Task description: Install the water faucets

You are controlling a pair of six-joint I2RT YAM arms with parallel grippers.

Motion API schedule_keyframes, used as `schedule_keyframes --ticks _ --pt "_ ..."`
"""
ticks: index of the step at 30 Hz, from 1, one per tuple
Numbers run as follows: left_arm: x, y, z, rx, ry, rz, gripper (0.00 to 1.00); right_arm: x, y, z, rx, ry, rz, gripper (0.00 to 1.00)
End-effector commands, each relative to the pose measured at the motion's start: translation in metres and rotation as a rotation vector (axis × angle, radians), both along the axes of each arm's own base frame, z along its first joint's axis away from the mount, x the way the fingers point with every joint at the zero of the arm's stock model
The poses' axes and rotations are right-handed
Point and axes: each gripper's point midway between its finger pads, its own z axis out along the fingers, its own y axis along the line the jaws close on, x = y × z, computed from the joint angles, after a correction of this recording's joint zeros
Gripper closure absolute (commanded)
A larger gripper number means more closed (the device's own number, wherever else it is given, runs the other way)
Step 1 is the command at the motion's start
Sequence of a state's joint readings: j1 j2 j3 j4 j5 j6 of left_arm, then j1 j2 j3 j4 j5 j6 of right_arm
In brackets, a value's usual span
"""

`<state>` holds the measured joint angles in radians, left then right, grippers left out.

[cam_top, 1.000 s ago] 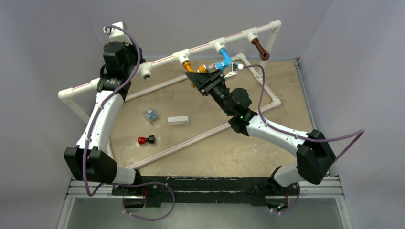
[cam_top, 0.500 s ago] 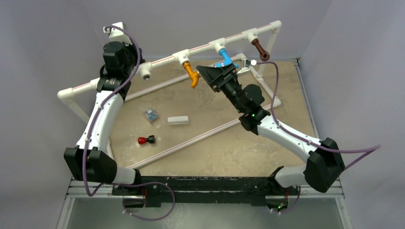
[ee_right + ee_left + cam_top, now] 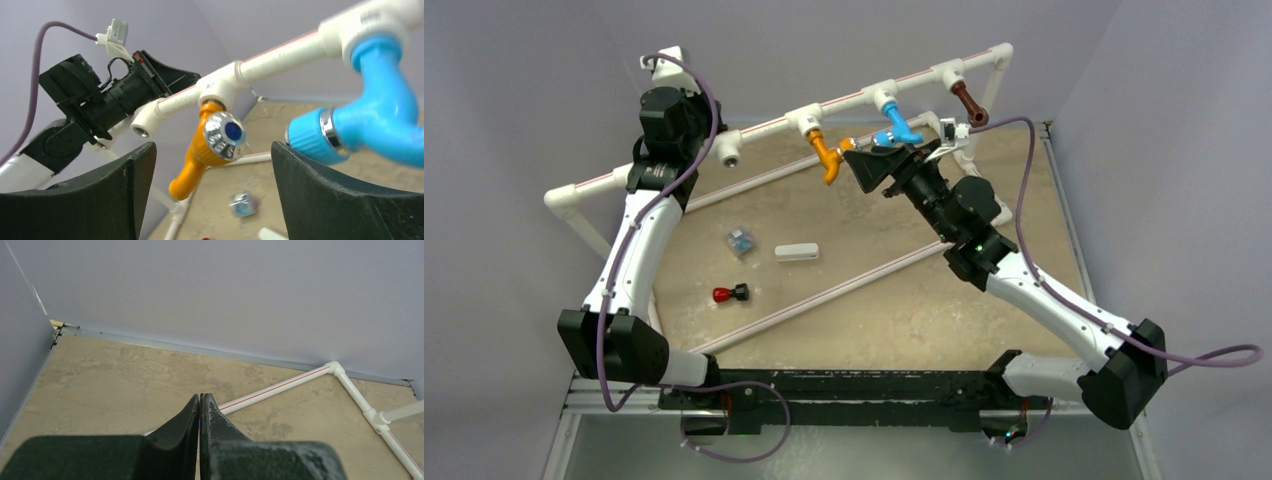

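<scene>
Right gripper (image 3: 212, 150): spread wide, nothing pinched, close by blue faucet (image 3: 370, 125) and orange faucet (image 3: 205, 155). Left gripper (image 3: 200, 412): pressed together, empty.

Risk: clipping either tap with open finger, twisting it loose in its tee.

Count:
- three faucets on raised pipe (image 3: 844, 104), brown faucet (image 3: 969, 103) included
- one bare socket (image 3: 729, 152)
- loose on table (image 3: 874, 300): one white piece (image 3: 796, 252), one red-black piece (image 3: 729, 294), one bluish piece (image 3: 740, 241)
</scene>
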<state>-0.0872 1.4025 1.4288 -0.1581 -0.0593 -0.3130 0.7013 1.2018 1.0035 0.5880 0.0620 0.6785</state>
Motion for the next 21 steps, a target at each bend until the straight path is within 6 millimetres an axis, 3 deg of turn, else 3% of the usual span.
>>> schedule_keyframes --ticks 1,7,11,16,21 --pt "-0.012 -0.006 -0.083 0.022 0.266 -0.025 1.0 -0.015 -0.017 0.059 -0.192 -0.31 -0.053 0.14" --pt "-0.012 -0.007 -0.083 0.02 0.269 -0.028 1.0 -0.026 -0.025 0.083 -0.429 -0.535 -0.079 0.13" --pt "-0.012 -0.008 -0.082 0.016 0.267 -0.036 1.0 -0.034 -0.019 0.073 -0.657 -0.722 -0.033 0.13" --pt "-0.013 -0.008 -0.082 0.015 0.265 -0.034 1.0 -0.049 -0.02 0.074 -0.76 -0.913 -0.048 0.12" --pt "-0.013 -0.007 -0.082 0.015 0.266 -0.031 1.0 -0.051 -0.013 0.064 -0.949 -1.062 -0.109 0.11"
